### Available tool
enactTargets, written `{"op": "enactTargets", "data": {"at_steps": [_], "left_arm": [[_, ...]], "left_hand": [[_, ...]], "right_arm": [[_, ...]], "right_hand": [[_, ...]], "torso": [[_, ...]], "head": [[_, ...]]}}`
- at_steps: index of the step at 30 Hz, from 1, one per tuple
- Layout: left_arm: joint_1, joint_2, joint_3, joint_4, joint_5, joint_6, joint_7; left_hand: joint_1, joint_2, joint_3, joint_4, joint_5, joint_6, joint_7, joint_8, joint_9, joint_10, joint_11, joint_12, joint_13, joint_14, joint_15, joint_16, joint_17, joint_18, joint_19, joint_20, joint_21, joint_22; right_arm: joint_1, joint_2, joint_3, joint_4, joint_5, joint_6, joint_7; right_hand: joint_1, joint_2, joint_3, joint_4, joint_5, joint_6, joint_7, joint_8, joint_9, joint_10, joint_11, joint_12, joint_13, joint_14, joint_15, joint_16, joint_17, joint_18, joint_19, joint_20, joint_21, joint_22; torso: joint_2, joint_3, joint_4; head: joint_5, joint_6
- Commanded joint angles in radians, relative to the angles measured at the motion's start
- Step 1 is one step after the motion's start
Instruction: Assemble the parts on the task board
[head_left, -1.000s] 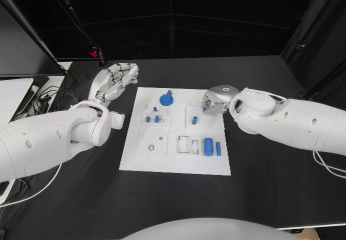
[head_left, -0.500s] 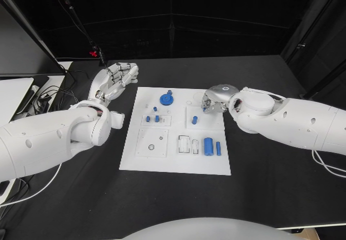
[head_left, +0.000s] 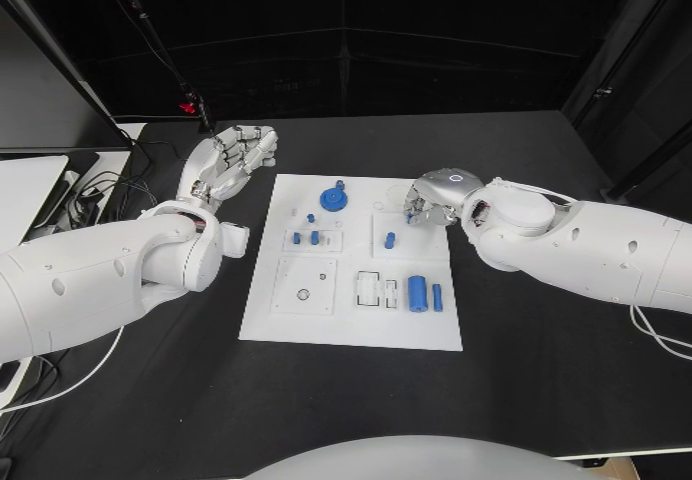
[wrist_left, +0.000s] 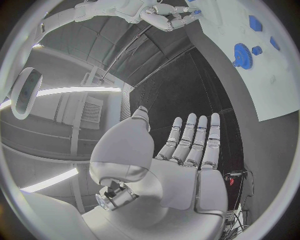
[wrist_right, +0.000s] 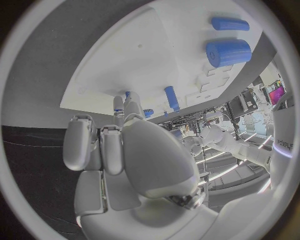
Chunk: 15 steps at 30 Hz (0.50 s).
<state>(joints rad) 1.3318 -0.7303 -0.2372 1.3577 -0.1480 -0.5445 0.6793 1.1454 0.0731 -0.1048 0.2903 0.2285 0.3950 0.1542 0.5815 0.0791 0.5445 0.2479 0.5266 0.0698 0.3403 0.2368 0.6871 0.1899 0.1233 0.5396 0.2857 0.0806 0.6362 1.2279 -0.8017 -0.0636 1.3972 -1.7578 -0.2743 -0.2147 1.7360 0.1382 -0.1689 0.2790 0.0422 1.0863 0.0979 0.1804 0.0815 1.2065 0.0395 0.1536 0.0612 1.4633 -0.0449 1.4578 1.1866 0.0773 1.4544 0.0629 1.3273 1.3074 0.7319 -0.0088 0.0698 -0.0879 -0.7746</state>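
Task board (head_left: 346, 330) flat in the middle of the tabletop (head_left: 548, 380), blue parts spread across it. Right robot hand (head_left: 430, 203) poised over the board's far right section, fingers curled downward. A speck of blue close by its fingertips in the left wrist view, but impossible to tell whether pinched there or merely lying on the board beyond.

Nearest loose piece: blue peg (head_left: 389, 240), just beside that hand on the side toward the robot's body and slightly toward the board's centre. Long axis roughly near-to-far along the board, also visible beyond the fingers (wrist_right: 170, 98) in the right wrist view.

Farther off: blue gear (head_left: 333, 199), across the board's far edge from the right robot hand. Thick blue cylinder (head_left: 417, 292) and slim blue pin (head_left: 437, 297), side by side near the front right, both lying near-to-far.

Left robot hand (head_left: 231, 160) off the board past its far left corner, fingers straight, holding nothing, well apart from every part.

Likely a job for the right arm, judging by closeness.
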Motion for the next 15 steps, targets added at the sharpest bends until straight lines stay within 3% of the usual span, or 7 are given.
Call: {"op": "enactTargets", "data": {"at_steps": [1,15], "left_arm": [[0.002,-0.001,0.001,-0.001,0.002,0.006,0.115],[0.001,0.0,0.001,-0.005,0.002,0.007,0.115]], "left_hand": [[0.005,0.001,-0.008,0.0,0.006,-0.005,0.132,0.005,-0.001,-0.002,-0.006,0.004,-0.001,0.006,-0.004,0.006,-0.001,-0.003,0.007,0.003,0.005,-0.001],[0.01,0.004,-0.011,0.001,0.012,-0.005,0.132,0.007,-0.002,-0.003,-0.006,0.008,-0.002,0.005,-0.004,0.01,-0.006,-0.003,0.008,0.003,0.005,-0.003]], "right_arm": [[0.002,-0.006,0.001,0.009,0.002,-0.081,0.02],[0.002,-0.048,0.002,0.053,0.007,-0.168,0.044]], "right_hand": [[0.007,0.0,0.006,0.001,0.005,0.01,0.002,0.006,0.001,0.009,0.003,-0.008,-0.001,0.044,-0.002,-0.004,0.001,-0.013,0.001,-0.005,0.005,0.105],[0.011,0.001,0.012,0.002,0.005,0.015,0.004,0.003,0.0,0.019,0.005,-0.022,-0.001,0.045,0.007,-0.004,0.003,-0.015,0.003,0.001,0.009,0.108]], "torso": [[0.0,-0.0003,-0.0009],[-0.001,-0.0009,0.0]], "head": [[0.0,0.002],[0.0,0.003]]}}
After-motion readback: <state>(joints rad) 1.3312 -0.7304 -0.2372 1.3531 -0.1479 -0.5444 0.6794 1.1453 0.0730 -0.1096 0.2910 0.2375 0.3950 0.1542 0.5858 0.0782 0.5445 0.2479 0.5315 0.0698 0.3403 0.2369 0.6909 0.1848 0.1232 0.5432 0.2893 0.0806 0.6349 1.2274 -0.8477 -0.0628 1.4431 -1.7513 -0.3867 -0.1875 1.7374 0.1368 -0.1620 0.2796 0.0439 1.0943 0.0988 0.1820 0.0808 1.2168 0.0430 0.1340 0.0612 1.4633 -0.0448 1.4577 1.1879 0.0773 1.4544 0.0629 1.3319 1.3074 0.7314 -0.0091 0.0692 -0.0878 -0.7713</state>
